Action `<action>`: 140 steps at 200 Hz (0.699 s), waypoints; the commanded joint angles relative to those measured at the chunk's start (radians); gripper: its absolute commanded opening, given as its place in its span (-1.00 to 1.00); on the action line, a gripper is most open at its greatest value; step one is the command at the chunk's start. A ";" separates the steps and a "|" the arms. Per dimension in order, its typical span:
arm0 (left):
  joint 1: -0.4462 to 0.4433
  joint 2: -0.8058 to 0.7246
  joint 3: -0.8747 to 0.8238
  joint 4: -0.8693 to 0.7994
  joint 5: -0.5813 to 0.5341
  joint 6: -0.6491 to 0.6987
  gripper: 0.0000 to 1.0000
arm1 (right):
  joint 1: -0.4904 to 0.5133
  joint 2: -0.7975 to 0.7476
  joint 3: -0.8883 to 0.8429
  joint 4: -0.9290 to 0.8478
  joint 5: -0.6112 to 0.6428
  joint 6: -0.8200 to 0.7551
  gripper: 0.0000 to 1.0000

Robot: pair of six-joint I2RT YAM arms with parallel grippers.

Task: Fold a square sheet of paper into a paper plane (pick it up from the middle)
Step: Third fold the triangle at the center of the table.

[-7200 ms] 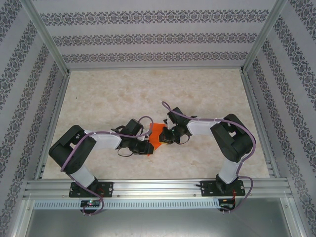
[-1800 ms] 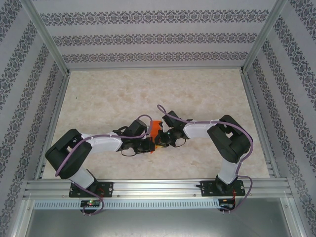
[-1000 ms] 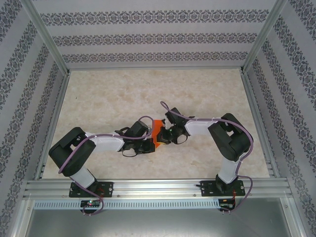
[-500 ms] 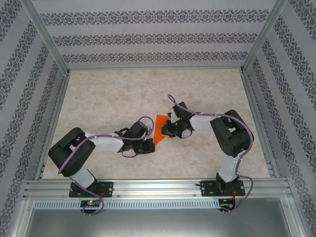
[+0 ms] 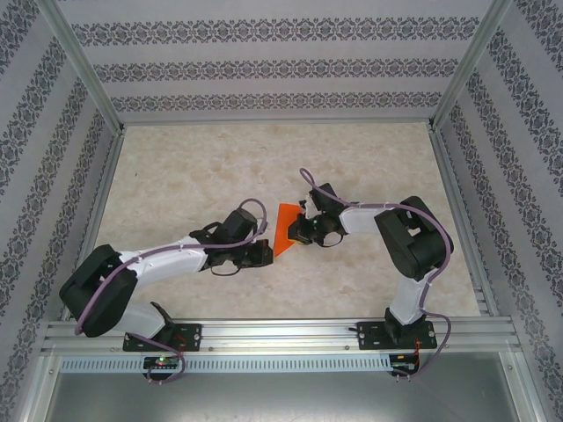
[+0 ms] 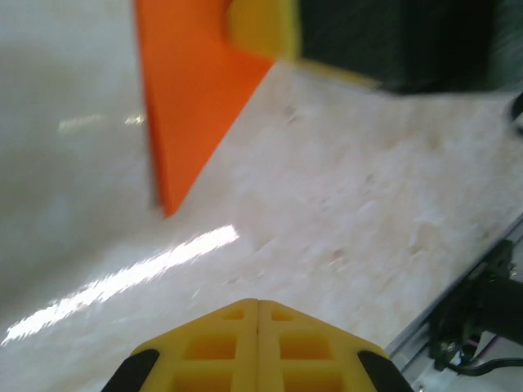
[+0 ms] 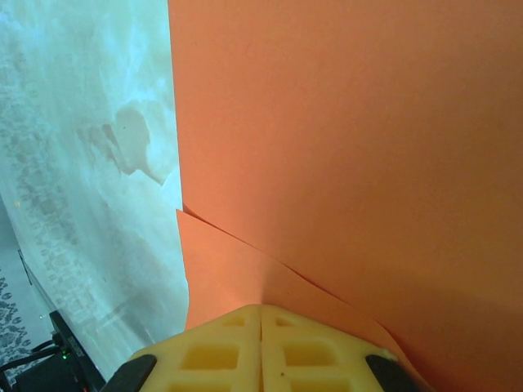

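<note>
While R gripper [image 7: 261, 310] pinches folded orange paper [image 7: 351, 147], L gripper [image 6: 258, 305] clenched empty, near paper's tip.

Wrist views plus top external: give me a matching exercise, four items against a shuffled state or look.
Items:
1. left gripper
2. right gripper
3. orange paper
4. table

States:
A. pale, marbled surface
B. shut on the orange paper
C. shut, holding nothing
D. layered, tapering to a point

Pairs: 1-C, 2-B, 3-D, 4-A
</note>
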State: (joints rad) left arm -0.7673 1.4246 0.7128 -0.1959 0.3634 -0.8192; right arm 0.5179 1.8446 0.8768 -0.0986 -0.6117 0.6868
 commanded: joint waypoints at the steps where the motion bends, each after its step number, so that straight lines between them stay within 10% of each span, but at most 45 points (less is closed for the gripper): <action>1: 0.009 0.053 0.077 -0.015 -0.033 0.029 -0.97 | 0.028 0.009 -0.036 -0.016 0.038 0.021 -0.85; 140: 0.023 0.284 0.180 0.115 -0.047 0.064 -1.00 | 0.029 0.007 -0.045 -0.022 0.041 0.022 -0.85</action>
State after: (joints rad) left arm -0.7593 1.7466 0.8783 -0.1196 0.3397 -0.7891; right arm 0.5304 1.8431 0.8661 -0.0738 -0.6117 0.7082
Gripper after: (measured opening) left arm 0.064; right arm 0.077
